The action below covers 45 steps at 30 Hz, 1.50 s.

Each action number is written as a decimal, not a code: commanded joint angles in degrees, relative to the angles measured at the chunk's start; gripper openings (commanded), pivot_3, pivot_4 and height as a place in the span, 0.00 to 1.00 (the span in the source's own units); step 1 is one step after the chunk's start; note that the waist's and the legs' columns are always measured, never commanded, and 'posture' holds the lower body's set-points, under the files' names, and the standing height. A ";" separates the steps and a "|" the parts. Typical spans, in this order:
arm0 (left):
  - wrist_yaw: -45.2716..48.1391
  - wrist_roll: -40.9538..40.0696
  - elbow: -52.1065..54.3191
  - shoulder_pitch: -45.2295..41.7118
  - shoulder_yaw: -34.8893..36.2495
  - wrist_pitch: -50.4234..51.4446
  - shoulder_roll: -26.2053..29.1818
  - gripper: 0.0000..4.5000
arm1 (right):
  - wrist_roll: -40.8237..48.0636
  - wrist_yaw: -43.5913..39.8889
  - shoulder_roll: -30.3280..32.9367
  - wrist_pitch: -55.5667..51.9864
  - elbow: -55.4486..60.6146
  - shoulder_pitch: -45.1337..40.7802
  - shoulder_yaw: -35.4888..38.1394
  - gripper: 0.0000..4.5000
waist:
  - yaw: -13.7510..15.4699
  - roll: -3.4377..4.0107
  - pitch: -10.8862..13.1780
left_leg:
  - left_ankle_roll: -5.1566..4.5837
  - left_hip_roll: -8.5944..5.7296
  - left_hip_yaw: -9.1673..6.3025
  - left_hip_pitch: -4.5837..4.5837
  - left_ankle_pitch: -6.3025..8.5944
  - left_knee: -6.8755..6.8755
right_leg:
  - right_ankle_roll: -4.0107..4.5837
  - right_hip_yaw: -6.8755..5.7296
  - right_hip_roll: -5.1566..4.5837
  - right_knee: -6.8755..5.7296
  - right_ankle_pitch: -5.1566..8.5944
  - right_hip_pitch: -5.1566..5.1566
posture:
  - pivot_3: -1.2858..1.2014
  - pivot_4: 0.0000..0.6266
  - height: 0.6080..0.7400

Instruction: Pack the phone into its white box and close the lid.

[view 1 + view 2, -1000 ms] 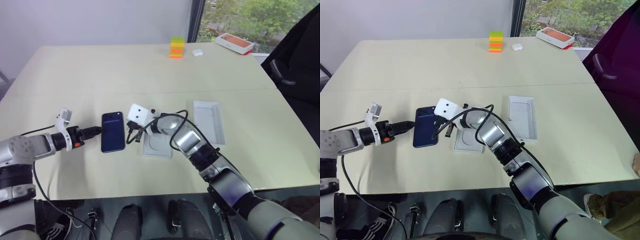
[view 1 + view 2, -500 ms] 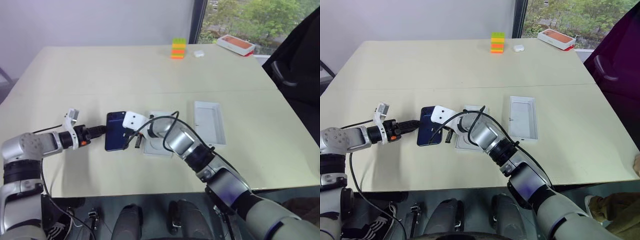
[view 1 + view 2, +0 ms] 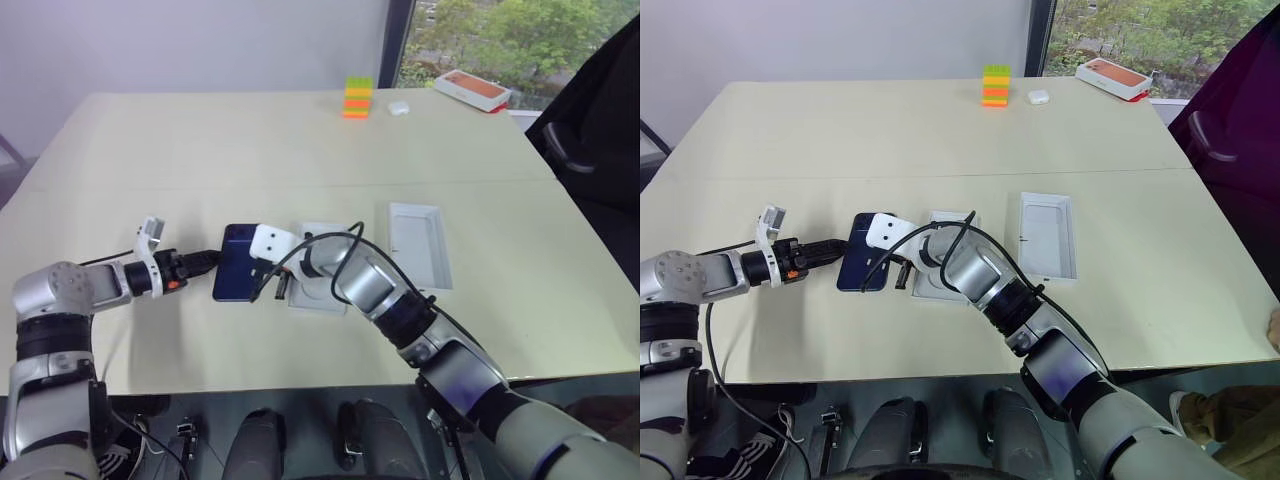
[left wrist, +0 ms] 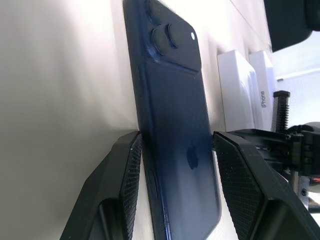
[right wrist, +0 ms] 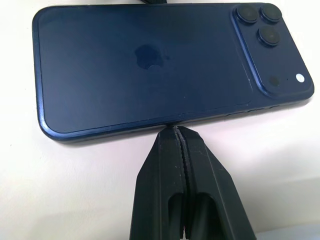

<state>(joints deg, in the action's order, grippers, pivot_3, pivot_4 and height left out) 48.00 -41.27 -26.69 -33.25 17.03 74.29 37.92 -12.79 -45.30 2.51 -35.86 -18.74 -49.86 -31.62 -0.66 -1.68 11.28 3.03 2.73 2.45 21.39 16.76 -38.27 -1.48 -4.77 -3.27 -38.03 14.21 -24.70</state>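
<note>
Phone (image 5: 150, 65) lies back-up on the table (image 3: 200, 150), cam cluster at its far end, just left of the white box (image 3: 318, 290). L gripper (image 4: 175, 150) comes in from the robot's left, fingers (image 4: 125, 170) part open at the phone's long left edge about midway; left wrist view shows the phone's back between the pads, one pad looks to touch the edge, other side can't tell if contact. R gripper (image 5: 180, 132) reaches across from the right, jaws fully closed, holding nothing, tips pressed against the phone's long right edge about midway. White box sits partly under the R arm, its inside partly in view. Lid (image 3: 418, 245) lies open side up, plain white, to the right of the box, apart from it. Far end of table: coloured block stack (image 3: 356, 97), small white case (image 3: 398, 106), orange-topped box (image 3: 472, 88) at the far right corner.
</note>
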 commanded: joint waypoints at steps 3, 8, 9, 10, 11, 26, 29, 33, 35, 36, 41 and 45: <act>1.05 -1.50 0.26 1.51 -0.20 2.14 -2.03 0.53 | -0.12 0.09 0.12 0.54 1.30 1.05 -0.92 0.01 | -0.20 -0.03 -0.02 | 0.00 0.01 -0.01 -0.01 0.00 0.01 | 0.00 0.01 0.01 0.00 0.00 0.00 | 0.52 0.24 1.00; 0.62 -0.95 0.58 2.03 0.21 0.59 -2.34 0.53 | -0.57 0.36 0.78 1.47 1.14 1.23 -1.11 0.01 | -0.18 -0.03 -0.02 | 0.00 0.02 -0.05 -0.01 0.00 0.01 | 0.00 -0.01 0.01 0.00 0.00 0.00 | 0.52 0.24 1.00; 0.34 -0.88 0.18 1.88 0.63 0.40 -2.37 0.53 | -0.67 0.42 0.92 1.72 1.02 1.22 -1.16 0.01 | -0.17 -0.03 -0.02 | 0.00 0.02 -0.05 -0.01 0.00 0.01 | 0.00 -0.01 0.00 0.00 0.00 0.00 | 0.52 0.24 1.00; 0.04 -0.84 -0.36 1.67 1.13 0.21 -2.37 0.53 | -0.75 0.44 1.04 1.88 0.97 1.23 -1.22 0.01 | -0.17 -0.03 -0.02 | 0.00 0.02 -0.06 -0.01 0.00 0.01 | 0.00 -0.01 0.00 0.00 0.00 0.00 | 0.52 0.24 1.00; 0.02 -0.75 -0.76 1.57 1.33 -0.02 -2.25 0.53 | -0.78 0.43 1.09 1.99 0.93 1.24 -1.24 0.01 | -0.18 -0.03 -0.02 | 0.00 0.02 -0.06 -0.01 0.00 0.01 | 0.00 -0.01 0.00 0.00 0.00 0.00 | 0.52 0.24 1.00; 1.07 -2.40 -3.47 2.61 2.37 2.55 -3.24 0.02 | -1.01 0.39 2.50 2.69 1.86 1.92 -0.75 0.00 | -0.32 0.04 -0.10 | 0.00 0.02 -0.13 -0.06 0.00 0.01 | 0.00 -0.03 0.02 -0.01 0.00 0.04 | 0.52 0.24 1.00; 1.10 -2.29 -4.55 2.62 2.76 2.72 -3.13 0.02 | -1.04 0.55 2.67 2.96 1.85 1.87 -0.59 0.00 | -0.36 0.04 -0.10 | 0.00 0.02 -0.12 -0.05 0.00 0.03 | 0.00 -0.02 0.01 0.01 0.00 0.04 | 0.52 0.24 1.00; 1.11 -2.78 -5.01 2.65 3.45 3.14 -3.49 0.01 | -0.88 0.76 2.75 2.92 1.84 1.74 -0.28 0.00 | -0.43 0.04 -0.10 | 0.00 0.02 -0.12 -0.06 0.00 0.03 | 0.00 -0.02 0.01 0.01 0.00 0.04 | 0.52 0.24 1.00; 1.25 -3.13 -4.98 2.73 3.54 3.63 -3.65 0.01 | -0.98 0.83 2.89 3.23 2.01 1.73 -0.34 0.00 | -0.44 0.04 -0.10 | 0.00 0.02 -0.12 -0.06 0.00 0.03 | 0.00 -0.02 0.01 0.01 0.00 0.04 | 0.52 0.24 1.00; 1.27 -3.20 -4.91 2.78 3.56 3.67 -3.68 0.01 | -0.90 0.79 2.94 3.30 2.16 1.79 -0.29 0.00 | -0.43 0.05 -0.10 | 0.00 0.02 -0.12 -0.06 0.00 0.03 | 0.00 -0.02 0.01 0.01 0.00 0.04 | 0.52 0.24 1.00; 1.07 -5.00 -5.81 2.75 6.85 5.07 -3.96 0.01 | 3.38 0.36 2.86 6.13 4.77 2.71 4.42 0.00 | -0.42 0.05 -0.10 | 0.00 0.02 -0.11 -0.05 0.00 0.03 | 0.00 -0.02 0.01 0.02 0.00 0.03 | 0.52 0.24 1.00; 0.47 -8.28 -2.36 4.08 11.18 6.69 -4.89 0.01 | 14.55 -3.21 2.47 4.32 11.07 4.52 14.53 0.00 | -0.42 0.06 -0.08 | 0.00 0.05 -0.12 0.04 0.00 0.06 | -0.03 -0.02 0.00 0.08 0.01 -0.02 | 0.52 0.24 1.00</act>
<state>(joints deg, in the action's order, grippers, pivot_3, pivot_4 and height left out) 48.71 -47.84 -30.27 -30.51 27.11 79.72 34.18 -2.23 -47.77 5.37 -31.19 -12.00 -44.59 -20.94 -1.07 -1.62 11.20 3.03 2.79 2.34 21.44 16.76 -38.22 -1.53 -4.80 -3.29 -37.94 14.23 -24.72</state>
